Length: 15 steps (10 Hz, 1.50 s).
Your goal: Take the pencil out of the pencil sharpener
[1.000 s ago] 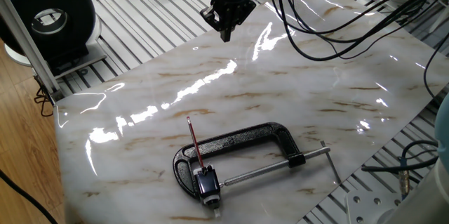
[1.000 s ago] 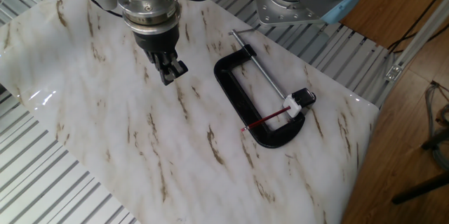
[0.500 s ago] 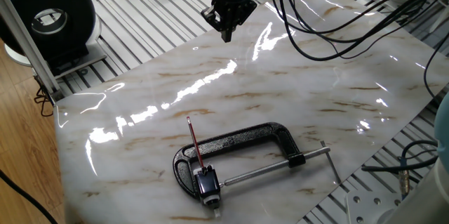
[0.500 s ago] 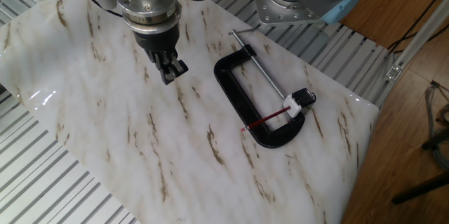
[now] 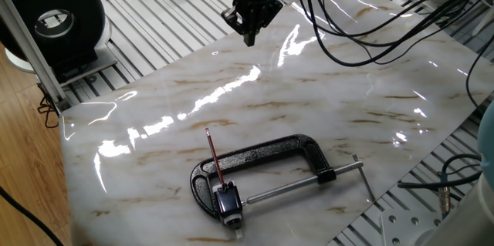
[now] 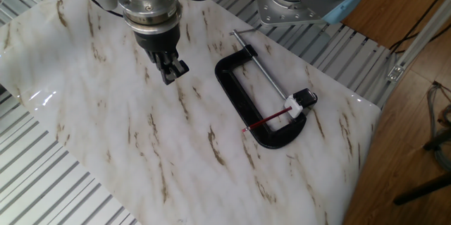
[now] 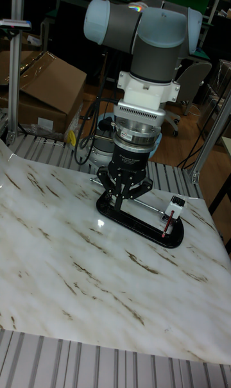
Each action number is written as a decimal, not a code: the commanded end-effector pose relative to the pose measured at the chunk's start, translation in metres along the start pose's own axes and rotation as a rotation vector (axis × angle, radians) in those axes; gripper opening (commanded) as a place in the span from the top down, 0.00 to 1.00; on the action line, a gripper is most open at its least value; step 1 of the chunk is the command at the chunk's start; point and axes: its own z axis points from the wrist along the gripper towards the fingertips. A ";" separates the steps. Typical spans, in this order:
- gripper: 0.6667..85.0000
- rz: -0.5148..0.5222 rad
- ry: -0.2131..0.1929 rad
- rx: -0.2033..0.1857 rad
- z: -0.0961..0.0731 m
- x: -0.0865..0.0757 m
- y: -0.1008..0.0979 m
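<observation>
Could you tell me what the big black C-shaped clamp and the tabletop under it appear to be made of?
The big black C-shaped clamp looks like cast metal with a pebbled black coating that glints; its long silver screw rod looks like bare threaded steel. The white brown-veined tabletop looks like polished marble or a marble-print sheet, given the sharp glare streaks.

We see a robotics lab: a robot arm (image 7: 144, 48), slotted aluminium framing (image 5: 166, 22), trailing cables (image 5: 363, 34) and cardboard boxes (image 7: 45, 90).

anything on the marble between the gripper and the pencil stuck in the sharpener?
Nothing visible. Bare marble tabletop separates the gripper from the thin dark-red pencil, which lies across the black C-shaped clamp, its end in the small black-and-white sharpener.
</observation>
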 end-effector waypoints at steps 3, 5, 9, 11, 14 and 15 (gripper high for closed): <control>1.00 0.001 -0.005 -0.031 -0.001 -0.001 0.008; 1.00 0.024 -0.009 -0.052 -0.002 -0.003 0.013; 1.00 -0.019 -0.026 -0.063 -0.002 -0.007 0.016; 1.00 -0.031 -0.050 -0.057 -0.002 -0.013 0.014; 1.00 -0.034 -0.032 -0.036 -0.002 -0.008 0.009; 1.00 -0.035 -0.033 -0.046 -0.002 -0.009 0.012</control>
